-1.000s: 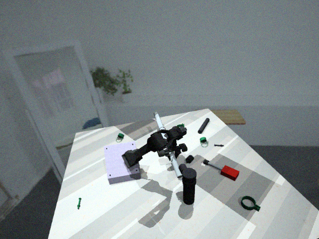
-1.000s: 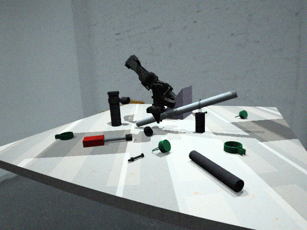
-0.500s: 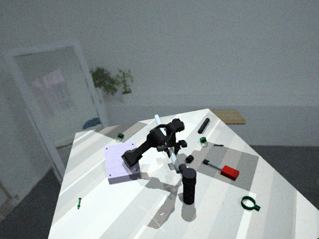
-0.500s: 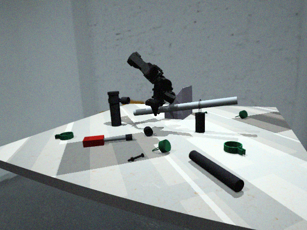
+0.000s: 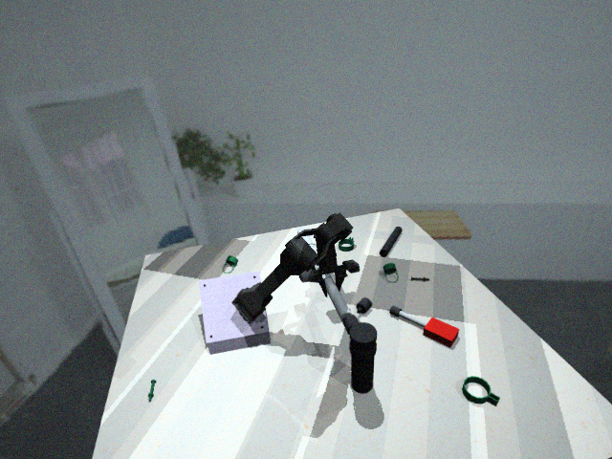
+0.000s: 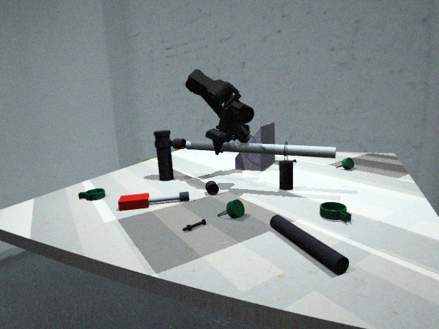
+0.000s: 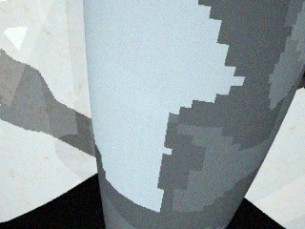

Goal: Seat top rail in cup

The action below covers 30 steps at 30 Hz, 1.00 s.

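Gripper (image 6: 222,140) pinching the grey top rail (image 6: 262,149), rail lying level above the table, running through the loop cap (image 6: 285,150) on the short post (image 6: 286,175), its left end meeting the rail-end cup (image 6: 178,142) on the big post (image 6: 163,155)

The top view is mounted high and well back from the tabletop (image 5: 518,345), angled down across it toward a far wall. The exterior view sits low, just off one tabletop edge (image 6: 141,279), facing level across the surface toward the opposite corner. The wrist view rides on the arm and looks along the claw at very close range; a grey tube (image 7: 159,90) fills it. Top and exterior views share the whole tabletop surface.
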Available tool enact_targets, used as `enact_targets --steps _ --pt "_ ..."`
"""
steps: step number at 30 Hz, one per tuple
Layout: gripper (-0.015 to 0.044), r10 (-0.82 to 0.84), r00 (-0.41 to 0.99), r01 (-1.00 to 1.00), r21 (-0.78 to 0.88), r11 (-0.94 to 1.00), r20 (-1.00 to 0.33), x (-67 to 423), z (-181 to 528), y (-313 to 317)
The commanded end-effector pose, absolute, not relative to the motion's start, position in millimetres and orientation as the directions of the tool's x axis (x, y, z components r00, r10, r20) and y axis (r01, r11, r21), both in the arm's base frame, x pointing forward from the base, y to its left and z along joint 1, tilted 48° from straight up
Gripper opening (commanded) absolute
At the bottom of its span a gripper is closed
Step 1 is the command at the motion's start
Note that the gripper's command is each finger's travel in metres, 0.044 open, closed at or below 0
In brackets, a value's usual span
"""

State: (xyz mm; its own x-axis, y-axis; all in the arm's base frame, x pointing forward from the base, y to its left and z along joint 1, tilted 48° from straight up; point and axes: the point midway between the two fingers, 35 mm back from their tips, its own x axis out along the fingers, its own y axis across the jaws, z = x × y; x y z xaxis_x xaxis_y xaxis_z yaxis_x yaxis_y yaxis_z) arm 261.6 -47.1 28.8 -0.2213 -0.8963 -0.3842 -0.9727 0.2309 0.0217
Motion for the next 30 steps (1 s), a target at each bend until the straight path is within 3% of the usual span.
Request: enact_targets --steps 1,30 --pt "0.0 -0.894 -0.223 -0.972 0.023 0.233 -0.389 261.2 27.7 -48.1" --pt "0.0 -0.894 -0.223 -0.972 0.023 0.233 -0.389 266.4 33.7 -44.5"
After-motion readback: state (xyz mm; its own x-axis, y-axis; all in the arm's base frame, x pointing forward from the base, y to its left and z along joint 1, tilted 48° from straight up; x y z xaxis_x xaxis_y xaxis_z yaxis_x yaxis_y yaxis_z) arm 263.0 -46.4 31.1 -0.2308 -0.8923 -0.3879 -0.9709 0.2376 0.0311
